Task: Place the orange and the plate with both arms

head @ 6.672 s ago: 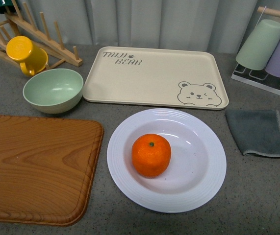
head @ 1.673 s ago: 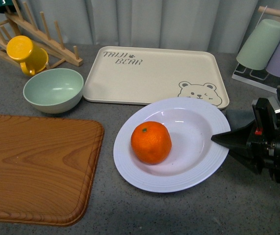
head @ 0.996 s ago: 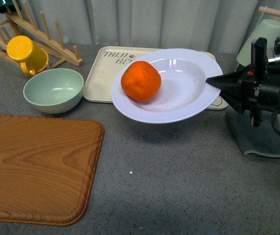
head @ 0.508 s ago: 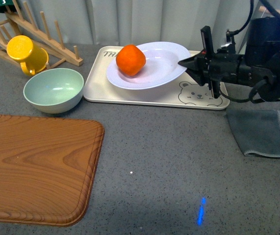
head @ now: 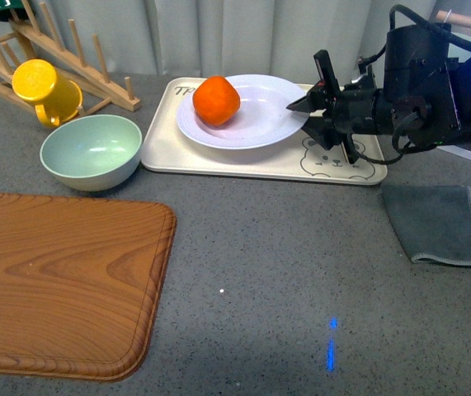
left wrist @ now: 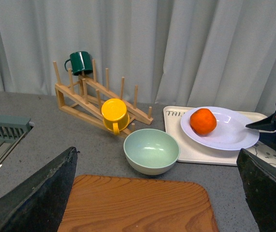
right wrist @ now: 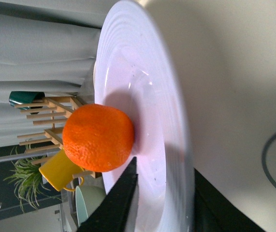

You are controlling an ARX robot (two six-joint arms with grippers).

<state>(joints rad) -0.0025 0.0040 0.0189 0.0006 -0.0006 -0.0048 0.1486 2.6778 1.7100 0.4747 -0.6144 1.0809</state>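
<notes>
**Plate and orange held by the rim over the bear tray**

The right gripper (head: 308,111) is clamped on the right-hand rim of the plate (head: 256,124), one finger above and one below the ridged edge, as the right wrist view shows (right wrist: 176,159). The plate sits over the beige tray (head: 219,153) at the far edge of the worktop, covering most of the tray's far left half. Whether its base already rests on the tray or hangs just above it is hard to tell from the front. The orange (head: 216,101) lies in the plate's well, toward the left side, away from the gripped edge.

The plate looks stiff, smooth and probably breakable, and heavy enough that a one-sided rim hold puts strain on the pinch. The glossy surface could slip between the fingers, and the ridges of the rim give the only real bite. The orange is round and free to roll, so any tilt would send it to the low side. It is firm with dimpled skin, and would best be taken across its middle with a wide, gentle squeeze.

The left gripper (left wrist: 157,193) stands with its fingers spread wide, holding nothing, above the near wooden board (head: 62,280).

Printed on the tray, partly hidden by the plate, are the letters "T" and a fragment after it; a bear face (head: 334,158) shows near the tray's near right corner.
</notes>
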